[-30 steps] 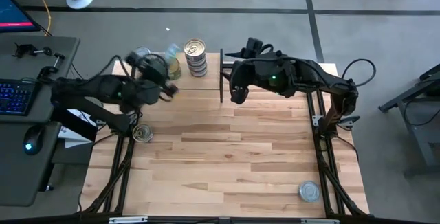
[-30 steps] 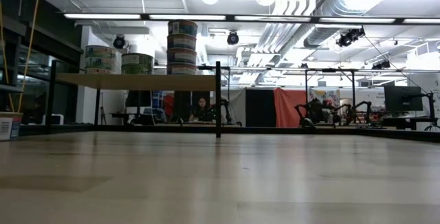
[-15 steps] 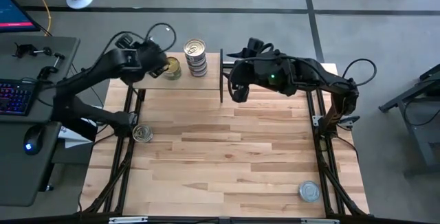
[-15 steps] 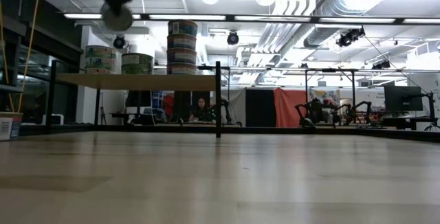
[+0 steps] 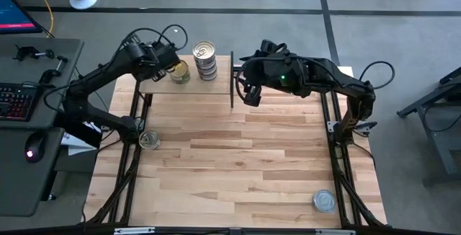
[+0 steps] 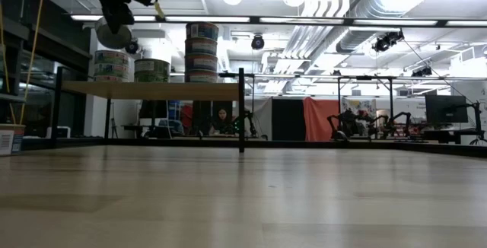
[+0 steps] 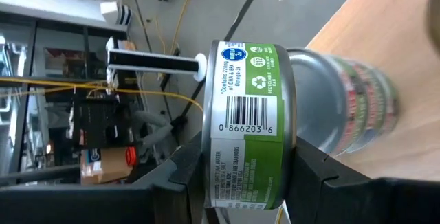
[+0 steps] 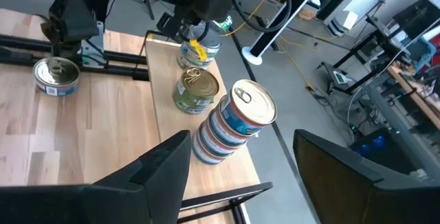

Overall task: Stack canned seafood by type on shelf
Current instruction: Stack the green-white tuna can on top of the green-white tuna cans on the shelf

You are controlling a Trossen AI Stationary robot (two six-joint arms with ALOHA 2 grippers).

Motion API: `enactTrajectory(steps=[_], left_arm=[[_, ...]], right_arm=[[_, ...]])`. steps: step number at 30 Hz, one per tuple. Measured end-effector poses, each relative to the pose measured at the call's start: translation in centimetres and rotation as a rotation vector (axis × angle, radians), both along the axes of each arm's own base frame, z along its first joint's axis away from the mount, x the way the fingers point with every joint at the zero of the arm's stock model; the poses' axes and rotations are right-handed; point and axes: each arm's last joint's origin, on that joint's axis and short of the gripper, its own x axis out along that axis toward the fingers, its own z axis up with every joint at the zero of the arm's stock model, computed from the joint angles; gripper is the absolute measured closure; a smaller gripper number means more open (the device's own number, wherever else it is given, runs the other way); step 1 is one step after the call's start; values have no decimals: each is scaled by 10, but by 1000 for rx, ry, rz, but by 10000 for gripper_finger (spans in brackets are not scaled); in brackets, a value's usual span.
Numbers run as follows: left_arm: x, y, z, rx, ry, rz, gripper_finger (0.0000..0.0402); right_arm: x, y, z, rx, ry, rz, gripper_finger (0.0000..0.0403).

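Note:
My left gripper [image 5: 164,59] is shut on a green-labelled tin [image 7: 247,135] above the far left of the shelf [image 5: 162,85]. In the low view this tin [image 6: 112,33] hangs tilted just over a low stack of green tins [image 6: 111,65]. A second green stack [image 6: 152,70] and a tall blue-white stack with a pull-tab top [image 5: 204,53] stand on the board. My right gripper [image 5: 248,91] hovers open by the shelf's right end, with nothing between its fingers. My left gripper pinches the tin between its two fingers [image 7: 317,172], one on each flat end, with the green side label [image 7: 244,169] toward the wrist camera. The tin is lifted clear and tipped on edge above the stacked tins.
One loose tin [image 5: 149,140] lies on the table near the left edge, and another [image 5: 324,201] lies near the front right corner. The shelf's black upright [image 5: 232,80] stands between my right gripper and the stacks.
My left gripper has swung with its tin toward the table's far edge, over the left part of the shelf. It has come down into the low view and has turned, so the tin is now tipped over the left green stack. My right arm has kept still.

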Motion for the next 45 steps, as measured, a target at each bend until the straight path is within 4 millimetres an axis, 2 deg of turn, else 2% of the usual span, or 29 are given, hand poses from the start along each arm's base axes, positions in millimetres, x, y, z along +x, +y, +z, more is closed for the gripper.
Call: enactTrajectory(steps=[10, 23, 29, 32, 45], left_arm=[[-5, 21, -2, -42, -11, 7, 280], [-7, 24, -24, -88, 128, -3, 278], [-6, 23, -29, -161, 101, -29, 201], [-6, 22, -29, -206, 87, -53, 177], [-12, 17, -29, -261, 152, -55, 164]], right_arm=[[0, 0, 0, 34, -19, -12, 155], [0, 2, -2, 103, -25, 23, 155], [0, 2, -2, 111, -25, 35, 155], [0, 2, -2, 110, -25, 35, 155], [0, 2, -2, 110, -25, 35, 155]])
